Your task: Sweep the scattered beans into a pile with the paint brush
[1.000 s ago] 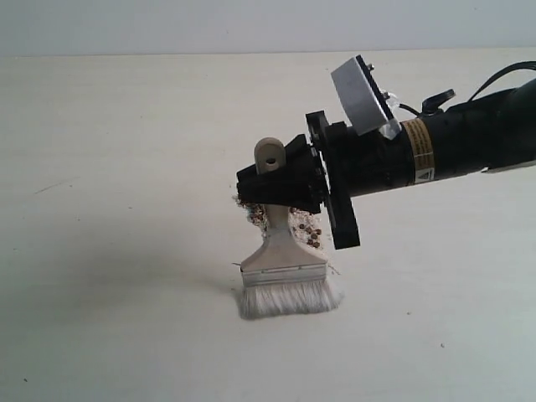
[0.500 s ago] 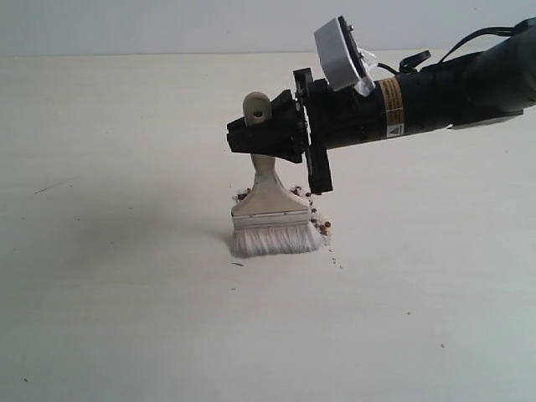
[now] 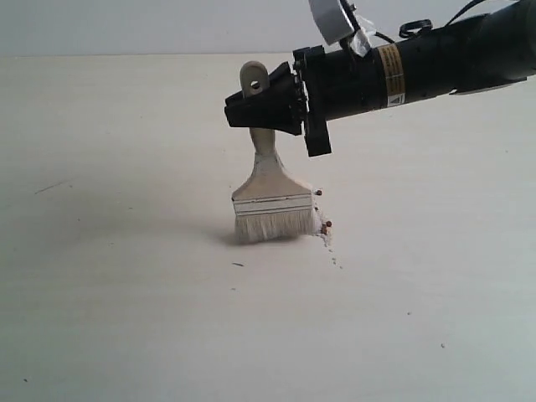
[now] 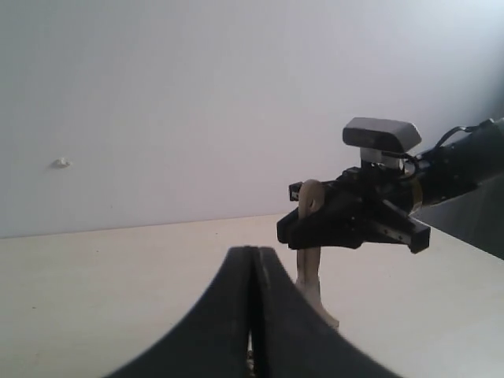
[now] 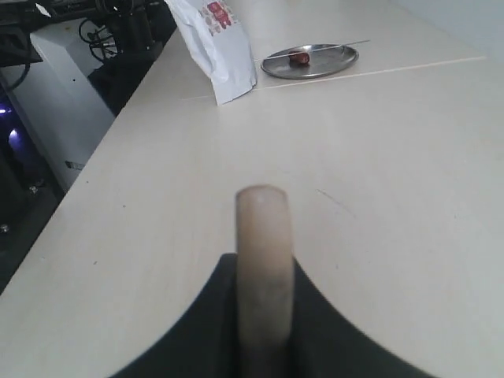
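The beans (image 3: 325, 224) are the weak point. Only a few dark reddish pellets show, just beside the bristle corner of the paint brush (image 3: 272, 203) on the side under the arm, with a thin trail of whitish crumbs running away from that corner. Whatever else has been gathered is hidden behind the bristles. Small and round as they are, they would likely roll round that open corner if the stroke runs on straight, leaving stragglers outside the pile. A hard downward press could also splay the bristles and flick pellets away from the brush.

A second risk lies in the grasp. The right end effector (image 3: 264, 109) is clenched on the cream handle high up, close under its end hole, far from the bristles. Drag on the desk (image 3: 126, 318) could therefore swing the brush in the grip and lift one bristle corner.

The brush stands nearly upright, leaning a little. Its pale bristles hang just above the desk, its silver band is level above them, and its handle narrows upward into the black fingers. The right wrist view shows the handle's rounded end (image 5: 264, 260) poking out between them.

The left end effector (image 4: 252, 260) hangs well apart from the brush, its fingers pressed together on nothing.
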